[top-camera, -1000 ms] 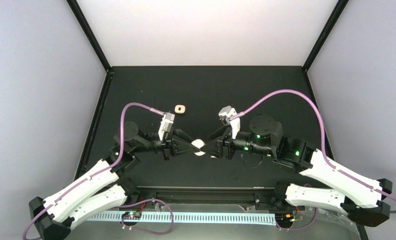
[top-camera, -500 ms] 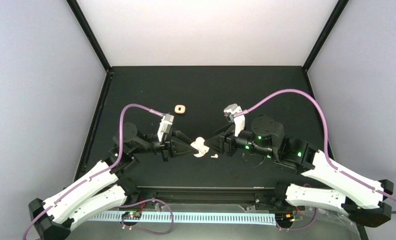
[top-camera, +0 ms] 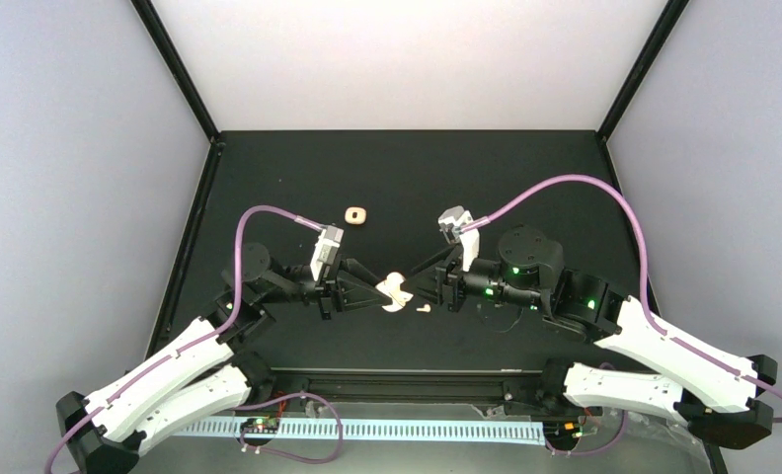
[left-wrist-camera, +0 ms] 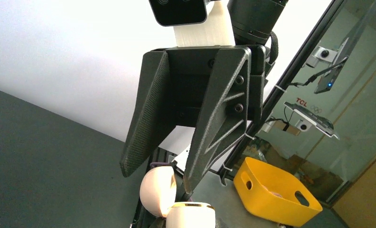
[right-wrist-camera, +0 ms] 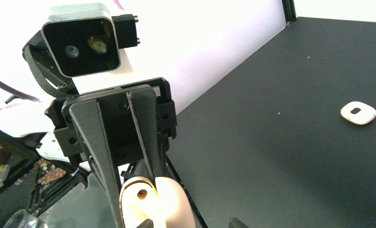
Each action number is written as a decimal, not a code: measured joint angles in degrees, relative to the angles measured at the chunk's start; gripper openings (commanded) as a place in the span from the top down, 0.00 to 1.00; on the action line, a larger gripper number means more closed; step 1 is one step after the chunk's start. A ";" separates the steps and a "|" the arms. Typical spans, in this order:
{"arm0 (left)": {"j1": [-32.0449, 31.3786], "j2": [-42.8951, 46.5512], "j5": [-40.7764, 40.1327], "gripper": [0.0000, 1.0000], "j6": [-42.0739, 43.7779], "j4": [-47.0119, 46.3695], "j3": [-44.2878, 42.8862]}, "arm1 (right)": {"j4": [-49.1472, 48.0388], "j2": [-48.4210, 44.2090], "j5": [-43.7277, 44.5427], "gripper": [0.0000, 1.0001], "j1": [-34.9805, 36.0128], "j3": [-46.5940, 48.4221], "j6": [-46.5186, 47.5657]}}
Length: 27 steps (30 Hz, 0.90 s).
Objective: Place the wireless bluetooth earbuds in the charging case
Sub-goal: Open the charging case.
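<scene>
My left gripper (top-camera: 380, 291) is shut on the base of a cream charging case (top-camera: 395, 293) and holds it above the table. The case's lid stands open; it also shows in the left wrist view (left-wrist-camera: 191, 214) and in the right wrist view (right-wrist-camera: 137, 202), where one round empty slot shows in the base. My right gripper (top-camera: 430, 289) faces it, open, with its fingertips (left-wrist-camera: 129, 167) on either side of the raised lid (left-wrist-camera: 158, 189). One tiny white earbud (top-camera: 423, 308) lies on the black table below the right gripper. No other earbuds are in view.
A small cream rounded-square piece with a dark opening in its middle lies flat on the table behind the left gripper; it also shows in the right wrist view (right-wrist-camera: 358, 113). A yellow basket (left-wrist-camera: 271, 194) stands outside the workspace. Black frame posts edge the table.
The case was closed between the two grippers; its lid has swung open. The right gripper has drawn back slightly, and the small earbud now shows on the table below it.
</scene>
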State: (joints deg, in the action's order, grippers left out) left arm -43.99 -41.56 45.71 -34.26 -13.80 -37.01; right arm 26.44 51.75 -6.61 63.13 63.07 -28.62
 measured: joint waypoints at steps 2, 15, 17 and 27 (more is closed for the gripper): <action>0.00 0.00 0.04 0.98 0.00 -0.04 0.00 | -0.33 0.00 -0.48 0.63 0.00 0.00 -0.11; 0.00 -0.02 0.72 0.98 -0.68 -2.75 0.00 | -1.27 0.63 -1.77 0.72 -0.15 0.00 -0.35; 0.00 -0.02 0.74 0.98 -0.90 -3.02 0.00 | -1.46 0.79 -2.16 0.74 -0.15 0.00 -0.44; 0.00 -0.07 0.74 0.94 -1.55 -3.61 0.00 | -2.36 0.92 -3.21 0.86 -0.15 0.00 -0.39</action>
State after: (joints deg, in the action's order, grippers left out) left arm -43.99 -41.63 46.46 -35.81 -17.41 -37.01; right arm 24.08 52.66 -9.82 62.98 63.07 -29.02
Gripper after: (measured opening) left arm 0.200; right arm 0.170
